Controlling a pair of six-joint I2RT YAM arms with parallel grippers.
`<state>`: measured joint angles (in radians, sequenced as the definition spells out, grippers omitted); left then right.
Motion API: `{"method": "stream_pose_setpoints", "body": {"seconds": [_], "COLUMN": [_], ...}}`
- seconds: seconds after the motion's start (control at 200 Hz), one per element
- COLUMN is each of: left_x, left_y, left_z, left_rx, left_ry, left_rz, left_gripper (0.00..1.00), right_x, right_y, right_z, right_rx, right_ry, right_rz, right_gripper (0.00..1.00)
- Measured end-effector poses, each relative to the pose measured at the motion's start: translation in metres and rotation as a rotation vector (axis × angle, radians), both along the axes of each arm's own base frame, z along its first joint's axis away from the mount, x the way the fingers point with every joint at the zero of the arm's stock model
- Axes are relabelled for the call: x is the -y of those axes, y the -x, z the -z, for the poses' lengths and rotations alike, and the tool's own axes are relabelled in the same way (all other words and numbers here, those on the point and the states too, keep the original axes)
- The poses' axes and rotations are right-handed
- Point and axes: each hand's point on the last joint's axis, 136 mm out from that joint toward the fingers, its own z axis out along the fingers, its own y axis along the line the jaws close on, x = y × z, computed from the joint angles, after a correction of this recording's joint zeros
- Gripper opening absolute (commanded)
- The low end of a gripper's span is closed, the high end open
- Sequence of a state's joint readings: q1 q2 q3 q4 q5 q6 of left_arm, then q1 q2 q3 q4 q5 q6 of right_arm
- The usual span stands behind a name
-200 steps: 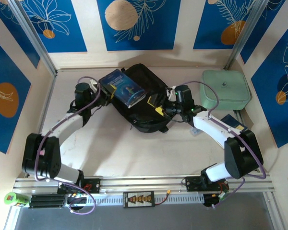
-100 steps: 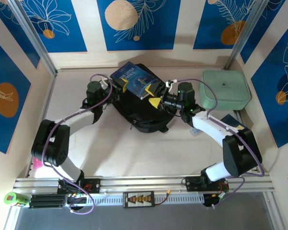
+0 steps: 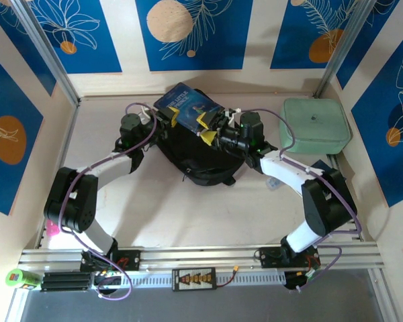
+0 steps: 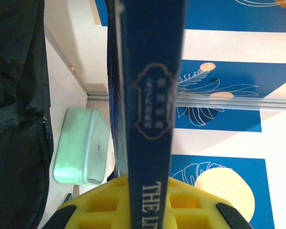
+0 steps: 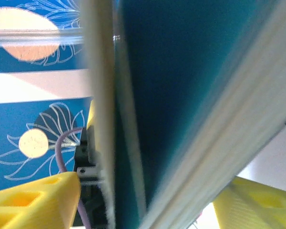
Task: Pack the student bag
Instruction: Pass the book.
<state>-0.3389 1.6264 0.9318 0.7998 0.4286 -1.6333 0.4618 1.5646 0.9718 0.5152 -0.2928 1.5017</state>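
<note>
Book (image 3: 187,109) held over the bag (image 3: 201,161), not packed yet
The bag is laid mid-bench (image 3: 188,215), toward the back. The book is pinched by the left fingers (image 4: 95,210) just above it and straddled by the right fingers (image 5: 33,200); grip there can't be told. The mint case (image 3: 314,126) is yet to be packed too.

Black student bag (image 3: 203,161), dark-blue book (image 3: 187,106) with perhaps gold spine lettering, mint-green case (image 3: 316,125)
</note>
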Motion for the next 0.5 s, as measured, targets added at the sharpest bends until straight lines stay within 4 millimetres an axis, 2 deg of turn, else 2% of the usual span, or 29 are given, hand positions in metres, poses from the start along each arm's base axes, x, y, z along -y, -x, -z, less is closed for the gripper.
{"method": "stream_pose_setpoints", "body": {"seconds": [0.13,0.28,0.395,0.445,0.5], "left_x": [-0.001,-0.002,-0.005,-0.007,-0.008], "left_y": [0.002,0.007,0.01,0.011,0.013], "left_z": [0.001,0.01,0.01,0.01,0.013], "left_rx": [0.0,-0.015,-0.012,-0.007,-0.011], "left_ry": [0.001,-0.013,-0.022,-0.038,-0.07], "left_rz": [0.0,0.0,-0.011,-0.015,-0.016], "left_gripper": [0.0,0.0,0.0,0.07,0.19], "right_x": [0.007,0.005,0.004,0.004,0.004], "right_y": [-0.008,-0.013,-0.014,-0.014,-0.013], "right_z": [-0.002,-0.012,-0.008,-0.002,0.003], "right_rx": [0.005,0.032,0.015,0.006,-0.009], "right_ry": [-0.001,-0.007,0.001,0.017,0.029], "right_rz": [0.034,0.039,0.041,0.039,0.036], "right_gripper": [0.53,0.37,0.18,0.12,0.06]}}
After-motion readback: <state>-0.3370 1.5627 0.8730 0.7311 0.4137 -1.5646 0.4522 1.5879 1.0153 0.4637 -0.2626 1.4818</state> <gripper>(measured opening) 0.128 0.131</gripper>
